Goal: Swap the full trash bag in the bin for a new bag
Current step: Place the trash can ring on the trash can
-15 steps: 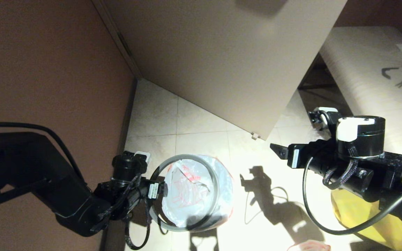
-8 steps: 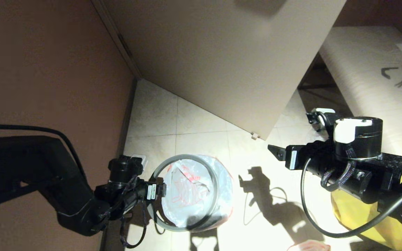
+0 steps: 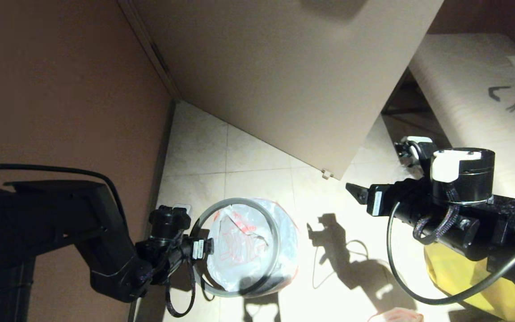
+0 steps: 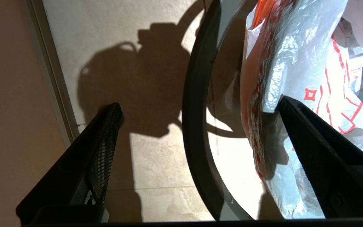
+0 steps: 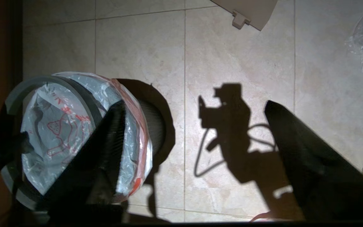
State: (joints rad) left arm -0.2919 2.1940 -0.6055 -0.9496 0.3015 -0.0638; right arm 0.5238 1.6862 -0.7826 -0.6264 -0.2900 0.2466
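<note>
Now the left pincer (image 3: 208, 245) gapes empty astride the thin grey rim ring (image 3: 276, 232) at nine o'clock of the white red-printed plastic bag (image 3: 239, 241); the right pincer (image 3: 353, 193) hangs wide, empty.

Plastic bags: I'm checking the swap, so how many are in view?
4: the new bag lines the bin, a crumpled one lies on the floor at the head view's bottom edge, a yellow one at the right, and a clear one on the floor by the door. Others may be hidden.

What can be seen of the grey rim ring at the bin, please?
The grey rim ring is a thin, smooth hoop, plastic by its look. It sits tilted around the new bag that lines the bin. The left gripper, jaws open, straddles its edge; whether it touches cannot be told.
</note>
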